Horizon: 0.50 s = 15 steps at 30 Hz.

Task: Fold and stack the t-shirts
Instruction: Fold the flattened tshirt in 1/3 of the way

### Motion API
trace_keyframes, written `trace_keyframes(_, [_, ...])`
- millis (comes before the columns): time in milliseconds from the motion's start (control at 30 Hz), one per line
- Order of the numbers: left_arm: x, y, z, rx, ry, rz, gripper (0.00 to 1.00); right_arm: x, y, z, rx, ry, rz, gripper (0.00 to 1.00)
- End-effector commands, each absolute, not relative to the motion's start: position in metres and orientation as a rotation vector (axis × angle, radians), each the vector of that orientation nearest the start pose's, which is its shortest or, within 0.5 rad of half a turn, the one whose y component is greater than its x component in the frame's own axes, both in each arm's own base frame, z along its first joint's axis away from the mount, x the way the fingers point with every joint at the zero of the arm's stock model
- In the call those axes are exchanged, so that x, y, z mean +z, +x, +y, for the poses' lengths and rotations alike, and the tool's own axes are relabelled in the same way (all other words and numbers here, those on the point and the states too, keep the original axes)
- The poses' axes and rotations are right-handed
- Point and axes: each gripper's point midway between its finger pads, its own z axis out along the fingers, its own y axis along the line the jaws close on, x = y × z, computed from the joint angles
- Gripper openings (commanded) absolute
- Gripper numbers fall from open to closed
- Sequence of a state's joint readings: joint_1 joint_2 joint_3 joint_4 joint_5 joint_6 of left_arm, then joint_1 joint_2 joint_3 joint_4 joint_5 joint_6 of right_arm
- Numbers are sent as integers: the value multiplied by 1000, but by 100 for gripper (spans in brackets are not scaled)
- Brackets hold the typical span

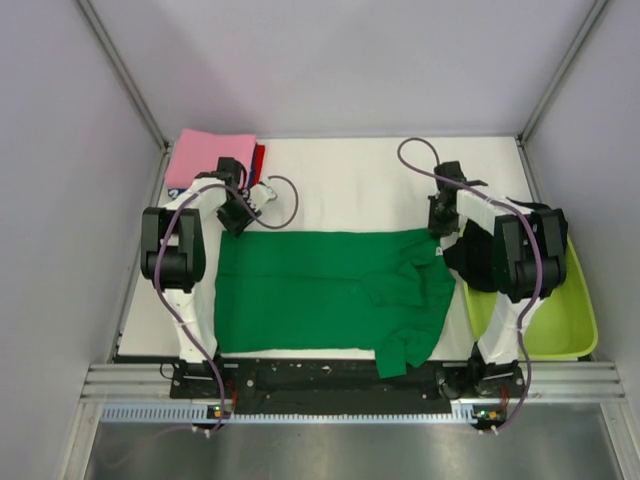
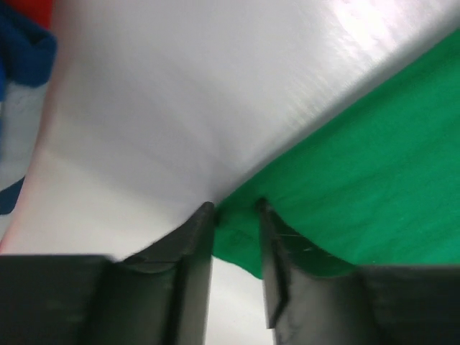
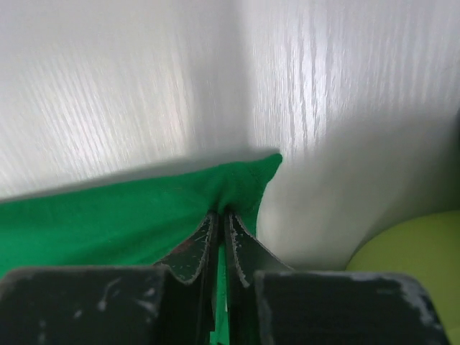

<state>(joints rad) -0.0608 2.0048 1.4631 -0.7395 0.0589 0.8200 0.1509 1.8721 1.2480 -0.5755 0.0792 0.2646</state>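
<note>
White table (image 1: 330,180) with the green t-shirt (image 1: 300,295) spread flat across its near half, one sleeve doubled inward at the right and the other trailing toward the near edge. Step in hand, as judged: pulling this shirt farther up the table, both arms set at its far corners. To the right, a lime tub (image 1: 570,320) with a black t-shirt (image 1: 470,265) draped at its inner rim. At the far-left corner, the pink t-shirt (image 1: 205,155) lies folded, with the red t-shirt (image 1: 260,157) just beside it. The right gripper (image 3: 221,213) is pinched closed on the far-right corner of the green t-shirt, cloth showing between its fingers. The left gripper (image 2: 236,208) straddles the far-left corner with its jaws apart, and the cloth edge lies in the gap, not yet clamped. The next move probably calls for the left jaws to close on that corner, then both arms to pull the far edge slightly farther up the table together, so the shirt stays flat.
</note>
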Motion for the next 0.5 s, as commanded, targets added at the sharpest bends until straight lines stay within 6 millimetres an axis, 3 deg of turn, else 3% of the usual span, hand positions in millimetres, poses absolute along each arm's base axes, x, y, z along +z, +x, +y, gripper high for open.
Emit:
trace_keyframes(0, [18, 416, -5, 79, 1268, 2568, 21, 43, 423, 45, 5, 201, 2642, 0])
trace_keyframes(33, [17, 417, -4, 82, 1267, 2572, 7, 45, 429, 44, 10, 207, 2624, 0])
trace_keyframes(67, [16, 419, -4, 90, 1254, 2577, 0, 47, 435, 41, 9, 215, 2606, 0])
trace_keyframes(233, [23, 447, 8, 230, 1120, 2567, 0, 55, 473, 35, 115, 252, 2496, 0])
trace_keyframes(300, [27, 459, 12, 286, 1068, 2556, 0, 54, 485, 44, 188, 230, 2478, 0])
trace_keyframes(433, [31, 470, 18, 347, 1007, 2546, 0, 57, 497, 53, 250, 200, 2469, 0])
trace_keyframes(467, [34, 471, 18, 348, 1000, 2542, 0, 63, 497, 52, 244, 198, 2465, 6])
